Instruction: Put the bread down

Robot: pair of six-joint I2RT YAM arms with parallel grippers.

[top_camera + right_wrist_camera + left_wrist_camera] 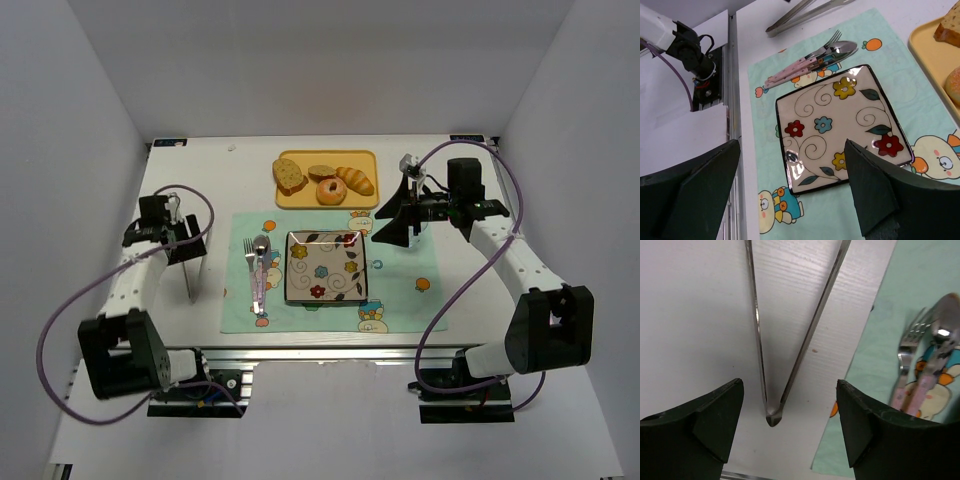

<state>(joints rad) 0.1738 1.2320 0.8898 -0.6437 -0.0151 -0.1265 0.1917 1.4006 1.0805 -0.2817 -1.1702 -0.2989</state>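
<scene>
The bread lies on a yellow tray [365, 156] at the back centre: a large toasted slice [290, 175] and a smaller slice [322, 171]. A corner of the large slice shows in the right wrist view [949, 27]. My right gripper [388, 222] is open and empty, to the right of the flowered square plate [326, 266] and below the tray's right end. In its wrist view, the right gripper [792, 185] frames the plate's near corner [840, 130]. My left gripper [187, 248] is open and empty over metal tongs [767, 410] on the table at left.
A ridged croissant [355, 180] and a ring doughnut [331, 191] share the tray with the bread. A fork and spoon [258, 270] lie on the green cartoon placemat [400, 290], left of the plate. White walls enclose the table on three sides.
</scene>
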